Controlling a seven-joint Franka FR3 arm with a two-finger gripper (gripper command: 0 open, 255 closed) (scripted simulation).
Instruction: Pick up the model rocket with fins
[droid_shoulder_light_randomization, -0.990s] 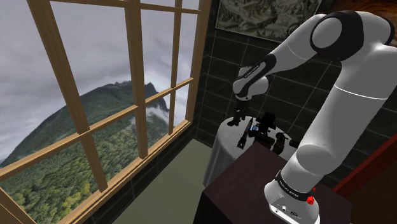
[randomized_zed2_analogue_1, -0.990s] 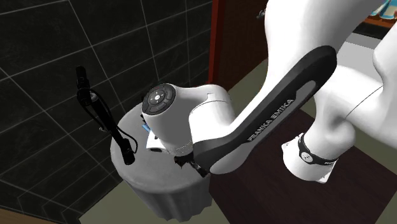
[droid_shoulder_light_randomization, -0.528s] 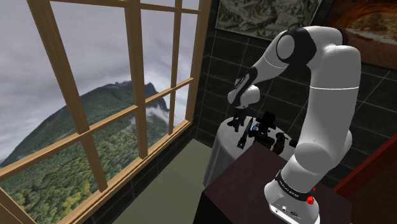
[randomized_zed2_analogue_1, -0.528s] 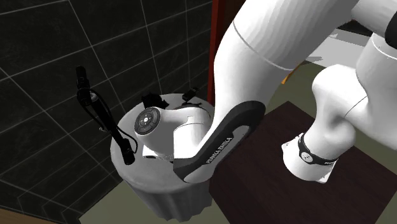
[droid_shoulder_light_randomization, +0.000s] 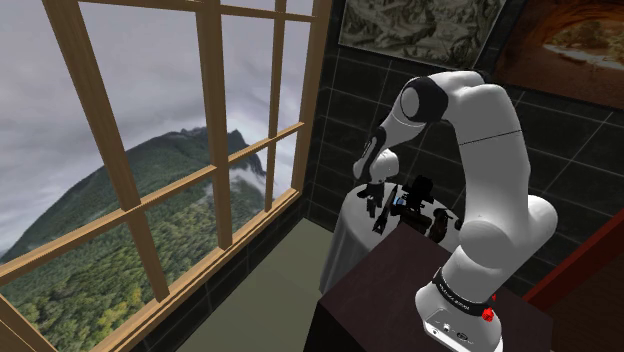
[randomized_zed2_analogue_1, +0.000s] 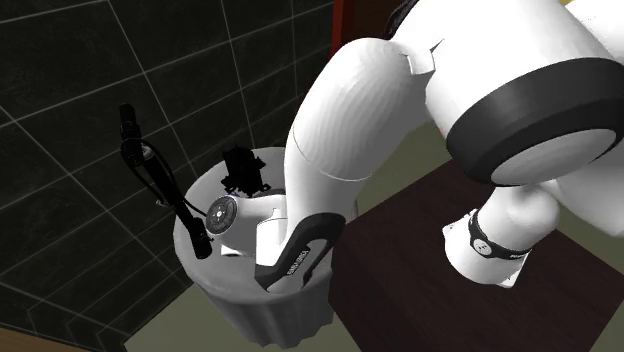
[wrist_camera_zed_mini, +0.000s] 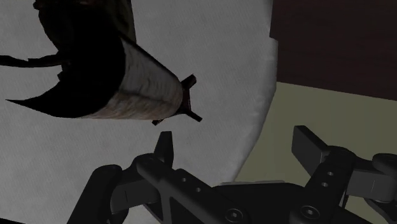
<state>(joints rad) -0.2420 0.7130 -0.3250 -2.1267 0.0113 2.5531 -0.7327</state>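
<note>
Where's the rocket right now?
Wrist view: the rocket is over the white table, its finned end near the rim, just ahead of the open gripper and untouched.

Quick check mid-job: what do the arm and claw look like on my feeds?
The arm is white, rounded segments with dark joint bands and a dark forearm strip bearing white lettering. A red dot marks its base. The claw is all black, with two angular fingers.
</note>
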